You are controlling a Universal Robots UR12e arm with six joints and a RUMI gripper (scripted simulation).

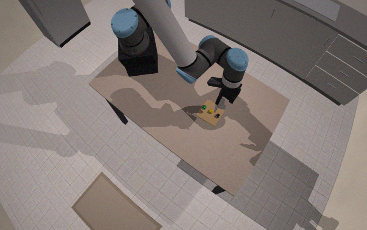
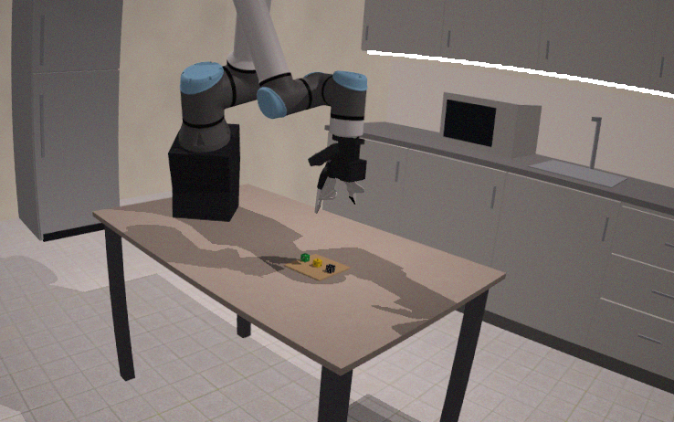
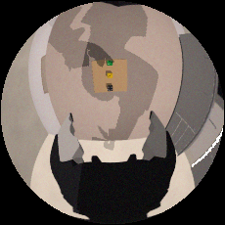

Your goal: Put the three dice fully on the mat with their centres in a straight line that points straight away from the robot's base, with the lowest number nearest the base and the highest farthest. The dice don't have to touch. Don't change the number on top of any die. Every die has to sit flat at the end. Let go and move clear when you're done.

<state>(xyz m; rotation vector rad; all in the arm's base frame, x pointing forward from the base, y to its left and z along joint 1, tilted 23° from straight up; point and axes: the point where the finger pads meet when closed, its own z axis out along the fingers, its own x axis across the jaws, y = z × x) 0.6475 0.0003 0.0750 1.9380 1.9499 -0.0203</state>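
A small tan mat [image 1: 211, 114] lies on the table; it also shows in the exterior view [image 2: 317, 267] and in the wrist view [image 3: 111, 74]. Three dice sit on it in a row: a green die [image 1: 204, 107] at the mat's edge nearest the robot's base, a yellow die [image 1: 210, 111] in the middle, and a black die [image 1: 217, 115] farthest from the base. They show in the side view as green [image 2: 304, 257], yellow [image 2: 316, 262] and black [image 2: 330, 268], and in the wrist view as green [image 3: 110, 62], yellow [image 3: 110, 74] and black [image 3: 110, 87]. My gripper [image 2: 338, 199] is open and empty, high above the mat.
The robot's black base block [image 2: 204, 171] stands at the table's far left corner. A counter with a microwave [image 2: 485, 123] and a sink runs behind the table. A fridge [image 2: 64, 109] stands at the left.
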